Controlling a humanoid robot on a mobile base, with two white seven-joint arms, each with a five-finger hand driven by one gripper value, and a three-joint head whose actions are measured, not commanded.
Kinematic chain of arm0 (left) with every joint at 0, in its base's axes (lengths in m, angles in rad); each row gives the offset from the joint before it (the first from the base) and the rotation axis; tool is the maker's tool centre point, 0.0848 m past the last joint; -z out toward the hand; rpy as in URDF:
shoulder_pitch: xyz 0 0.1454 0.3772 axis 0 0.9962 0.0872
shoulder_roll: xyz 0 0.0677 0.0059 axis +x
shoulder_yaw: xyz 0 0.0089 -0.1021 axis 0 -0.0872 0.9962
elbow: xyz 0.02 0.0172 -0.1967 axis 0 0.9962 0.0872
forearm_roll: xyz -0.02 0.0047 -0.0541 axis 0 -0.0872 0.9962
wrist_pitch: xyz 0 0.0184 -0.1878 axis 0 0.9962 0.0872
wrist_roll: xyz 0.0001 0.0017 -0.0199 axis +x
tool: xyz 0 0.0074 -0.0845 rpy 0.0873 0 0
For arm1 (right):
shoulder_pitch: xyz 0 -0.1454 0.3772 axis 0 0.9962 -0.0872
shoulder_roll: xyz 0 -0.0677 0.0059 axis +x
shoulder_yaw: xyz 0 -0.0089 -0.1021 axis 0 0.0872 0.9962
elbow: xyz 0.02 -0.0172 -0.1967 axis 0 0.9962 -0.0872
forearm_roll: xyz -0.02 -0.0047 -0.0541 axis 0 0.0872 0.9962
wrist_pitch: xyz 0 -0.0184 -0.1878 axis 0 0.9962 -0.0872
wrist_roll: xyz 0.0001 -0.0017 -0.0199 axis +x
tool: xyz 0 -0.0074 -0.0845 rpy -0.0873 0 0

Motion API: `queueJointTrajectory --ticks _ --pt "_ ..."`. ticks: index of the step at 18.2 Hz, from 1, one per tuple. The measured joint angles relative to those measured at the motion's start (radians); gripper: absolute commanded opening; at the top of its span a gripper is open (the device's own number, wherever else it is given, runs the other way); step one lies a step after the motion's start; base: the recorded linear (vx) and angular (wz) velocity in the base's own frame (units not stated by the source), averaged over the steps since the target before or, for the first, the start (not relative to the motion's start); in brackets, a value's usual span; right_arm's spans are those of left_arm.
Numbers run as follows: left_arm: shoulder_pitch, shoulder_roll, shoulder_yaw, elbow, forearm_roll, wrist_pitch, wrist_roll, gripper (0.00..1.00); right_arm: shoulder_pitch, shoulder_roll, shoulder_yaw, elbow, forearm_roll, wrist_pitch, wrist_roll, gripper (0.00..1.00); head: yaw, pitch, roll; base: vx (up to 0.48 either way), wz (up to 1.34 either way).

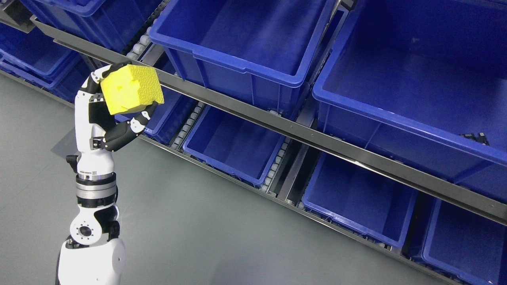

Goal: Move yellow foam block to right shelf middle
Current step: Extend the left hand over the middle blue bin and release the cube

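Left robot hand [113, 109] has its fingers clamped around the yellow cube-shaped foam block [131, 89], held up in front of the grey metal shelf rail [253, 114].

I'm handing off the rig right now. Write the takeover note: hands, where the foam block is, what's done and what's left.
Left hand: shut on the yellow foam block, held up in front of the shelf rail, over the floor.
Right hand: not in view.
Done: block picked up and lifted.
Left: carry it right and set it in a blue bin on the middle level. No bin in view holds the block; a small dark object sits at that bin's right edge.
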Motion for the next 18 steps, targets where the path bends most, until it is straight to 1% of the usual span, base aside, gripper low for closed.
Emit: queueJointTrajectory --ticks 4,6,9,11,12,16,18 --pt "-0.084 0.0 0.02 -0.013 0.0 0.008 0.0 0.31 0.0 0.0 0.0 0.0 0.0 0.0 0.0 1.0 0.0 0.0 0.0 0.161 -0.15" --pt "-0.149 0.0 0.028 -0.018 0.0 0.053 0.0 0.31 0.0 0.0 0.0 0.0 0.0 0.0 0.0 1.0 0.0 0.0 0.0 0.14 -0.13" --pt "-0.254 0.0 0.032 -0.023 0.0 0.168 0.002 0.31 0.0 0.0 0.0 0.0 0.0 0.0 0.0 1.0 0.0 0.0 0.0 0.135 -0.12" --pt "-0.309 0.0 0.023 -0.025 0.0 0.298 0.002 0.31 0.0 0.0 0.0 0.0 0.0 0.001 0.0 1.0 0.0 0.0 0.0 0.099 -0.1" --pt "-0.333 0.0 0.013 -0.026 0.0 0.384 0.002 0.31 0.0 0.0 0.0 0.0 0.0 0.001 0.0 1.0 0.0 0.0 0.0 0.074 -0.08" --pt "-0.432 0.0 -0.031 -0.028 -0.001 0.707 -0.001 0.38 0.0 0.0 0.0 0.0 0.0 0.001 0.0 1.0 0.0 0.0 0.0 0.046 -0.04" --pt "-0.491 0.0 -0.062 -0.018 -0.003 0.881 0.0 0.39 0.0 0.0 0.0 0.0 0.0 0.001 0.0 1.0 0.0 0.0 0.0 0.028 -0.01"
